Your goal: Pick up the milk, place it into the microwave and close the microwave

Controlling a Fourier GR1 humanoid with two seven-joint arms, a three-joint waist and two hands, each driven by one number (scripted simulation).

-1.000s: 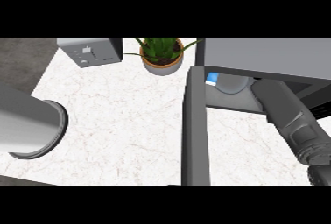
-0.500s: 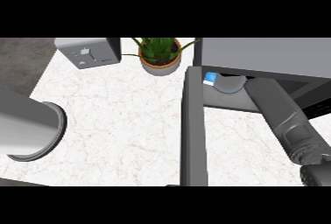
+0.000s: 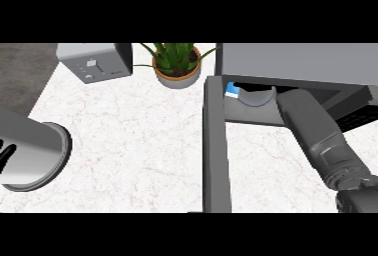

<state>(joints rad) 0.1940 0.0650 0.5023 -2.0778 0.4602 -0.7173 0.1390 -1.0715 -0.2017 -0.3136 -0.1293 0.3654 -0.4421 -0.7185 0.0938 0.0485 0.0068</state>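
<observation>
step: placing | blue-and-white milk carton (image 3: pixel 233 90) just inside grey box-shaped microwave (image 3: pixel 299 63), at its left wall | right robot hand hidden within, state cannot tell | microwave's open grey door (image 3: pixel 216 150) left of right forearm (image 3: pixel 317 135)

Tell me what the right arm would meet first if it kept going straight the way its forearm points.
Likely the milk just inside the microwave opening, then the back wall. The right hand itself is hidden inside, so depth is uncertain.
</observation>
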